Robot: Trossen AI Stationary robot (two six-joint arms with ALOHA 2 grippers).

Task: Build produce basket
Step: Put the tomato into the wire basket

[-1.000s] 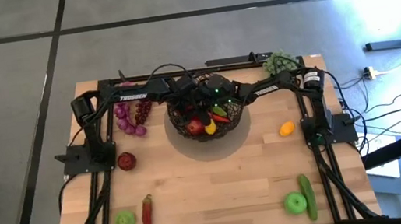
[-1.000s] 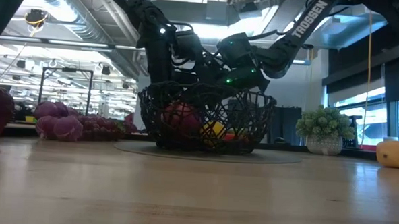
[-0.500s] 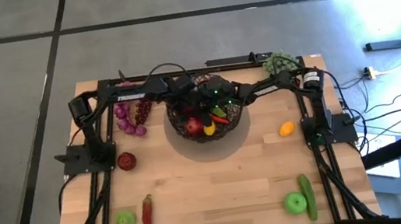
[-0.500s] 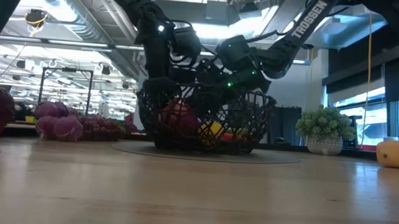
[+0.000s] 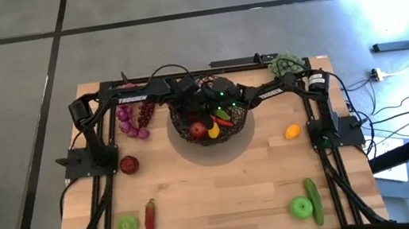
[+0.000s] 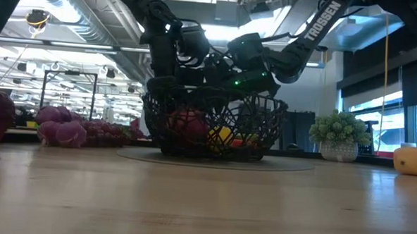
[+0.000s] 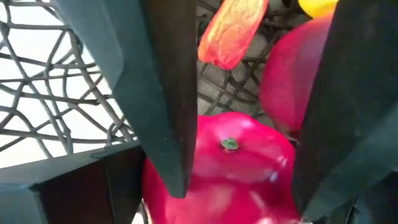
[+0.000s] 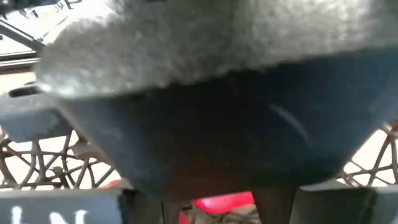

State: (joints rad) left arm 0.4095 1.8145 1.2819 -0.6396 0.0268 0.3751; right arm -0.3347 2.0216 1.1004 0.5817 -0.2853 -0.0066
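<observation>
Left fingers point(image 7: 161, 112) astride red apple point(image 7: 230, 168) in basket point(image 5: 209, 122) | right: cannot tell | arms read TROSSEN

Right end effector point(image 5: 223, 105): fingers hidden behind a dark out-of-focus mass in right wrist view; grip unreadable. Red apple point(image 7: 217, 171): cut off by left wrist frame's lower edge. Lemon point(image 6: 413, 160): cropped at low view's right edge.

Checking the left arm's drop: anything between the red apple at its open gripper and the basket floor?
Nothing visible blocks it. The left gripper is open around a red apple inside the basket, with another red apple and an orange piece lying beside it, not under it as far as shown.
</observation>
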